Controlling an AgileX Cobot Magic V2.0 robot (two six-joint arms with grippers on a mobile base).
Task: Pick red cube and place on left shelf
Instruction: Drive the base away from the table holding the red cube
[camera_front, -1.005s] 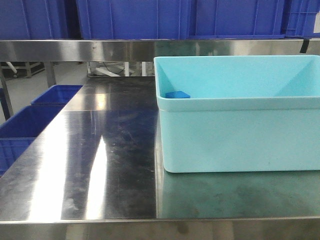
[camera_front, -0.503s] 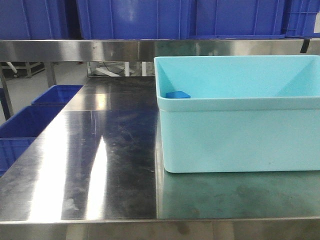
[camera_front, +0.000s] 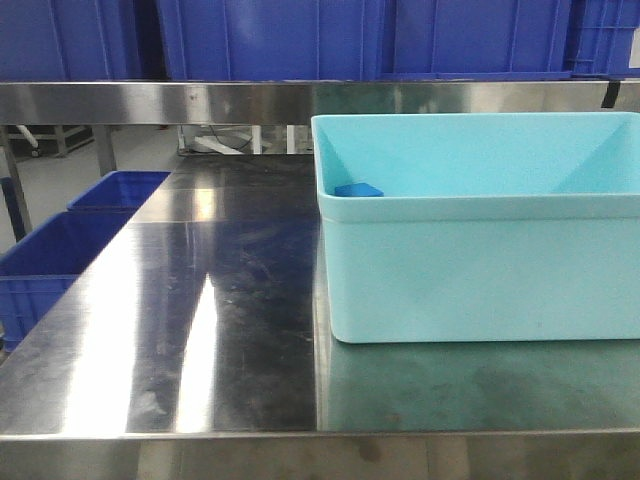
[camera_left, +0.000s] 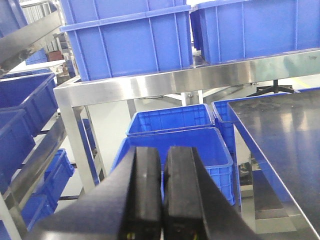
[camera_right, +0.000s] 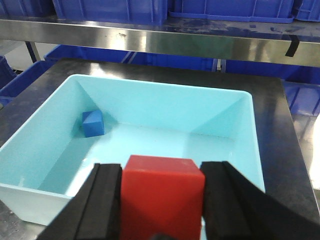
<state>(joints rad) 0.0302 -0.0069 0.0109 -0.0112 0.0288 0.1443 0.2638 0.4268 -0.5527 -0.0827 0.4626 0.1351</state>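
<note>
My right gripper (camera_right: 162, 197) is shut on the red cube (camera_right: 162, 195) and holds it above the near edge of a light-blue bin (camera_right: 45, 125); the bin also shows in the front view (camera_front: 470, 260). The red cube does not show in the front view. My left gripper (camera_left: 163, 192) is shut and empty, off the table's left side, over blue crates on the floor (camera_left: 170, 120). The left shelf (camera_left: 30, 35), a steel rack with sloped tracks and blue crates (camera_left: 20, 95), shows at the left edge of the left wrist view.
A small blue cube (camera_right: 93, 123) lies in the bin's far left corner. The bin stands on a shiny steel table (camera_front: 200, 300). A steel shelf (camera_front: 200, 100) with large blue crates (camera_front: 270, 40) runs behind it. Blue crates (camera_front: 50, 250) sit on the floor left of the table.
The front view has shifted slightly: the bin and table sit a few pixels further right than before. Nothing else has visibly moved.
</note>
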